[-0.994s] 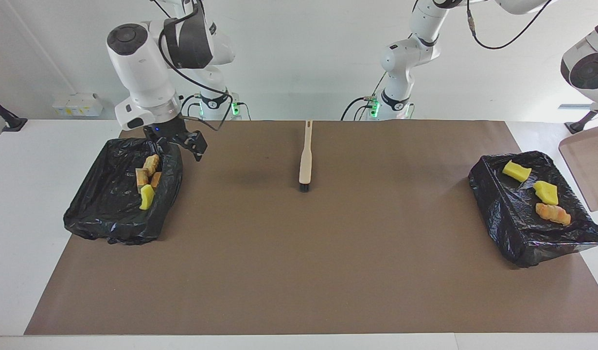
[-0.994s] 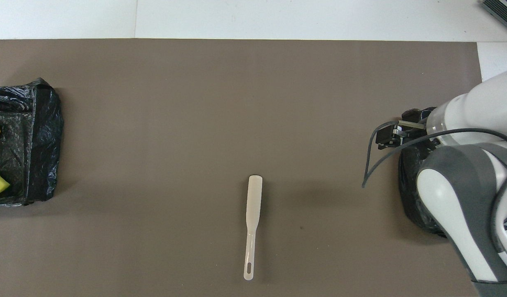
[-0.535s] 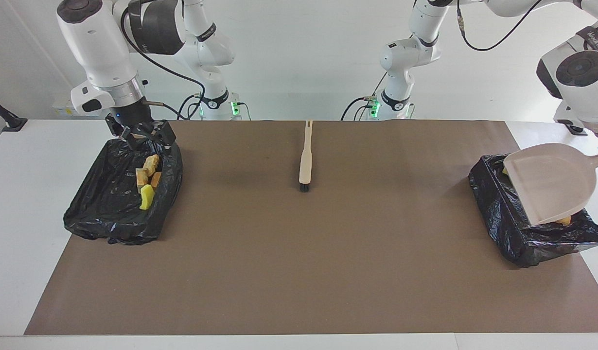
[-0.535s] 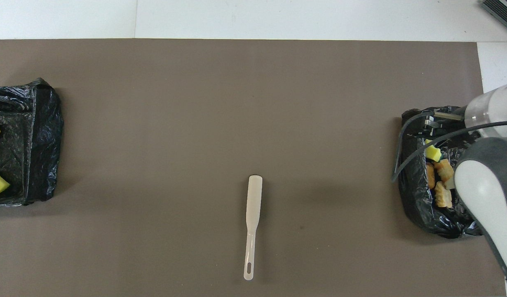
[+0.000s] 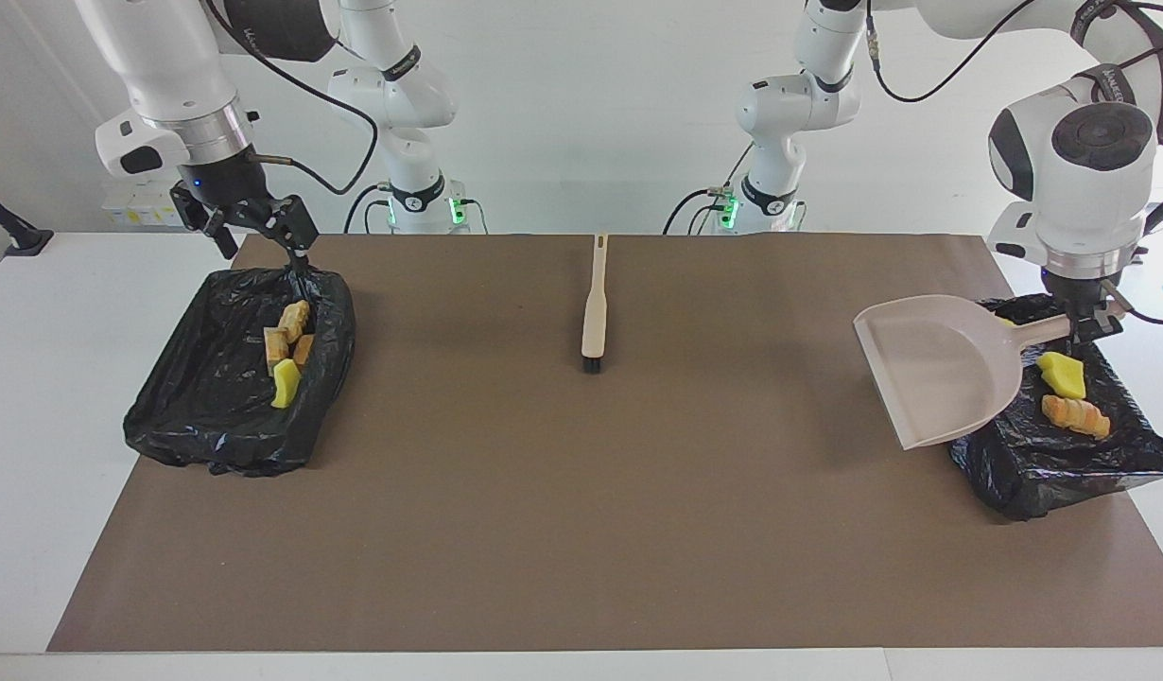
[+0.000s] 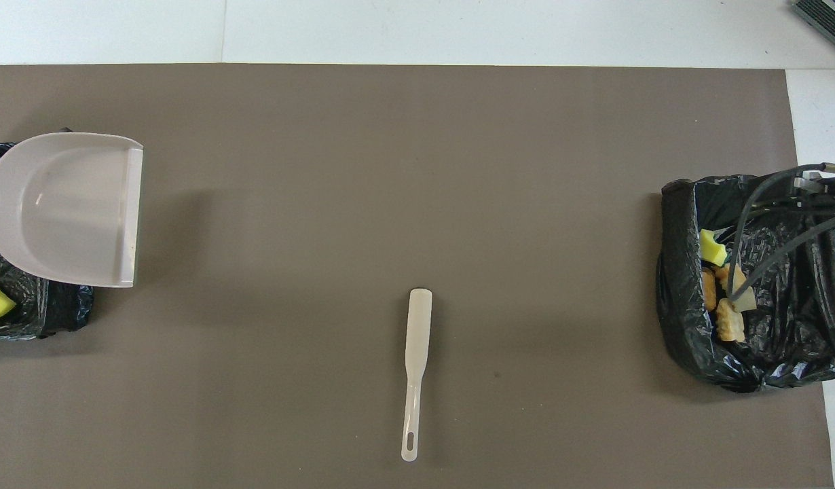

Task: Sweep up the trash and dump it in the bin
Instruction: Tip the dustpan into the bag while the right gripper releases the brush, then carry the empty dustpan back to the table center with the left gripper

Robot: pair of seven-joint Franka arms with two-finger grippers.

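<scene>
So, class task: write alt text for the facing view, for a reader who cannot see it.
The left claw holds a beige dustpan by its handle over a black-lined bin containing trash. The open right claw hangs over a second bin, and a brush lies mid-table.

A brush point(image 5: 593, 312) lies mid-table, its handle end toward the robots. One lined bin point(image 5: 217, 430) sits at the right arm's end with trash pieces point(image 5: 288, 345) in it. Another bin point(image 5: 1054, 463) sits at the left arm's end, also holding trash point(image 5: 1073, 414). A dustpan point(image 5: 931, 378) hangs over that bin's inner edge, apparently clear of it.
</scene>
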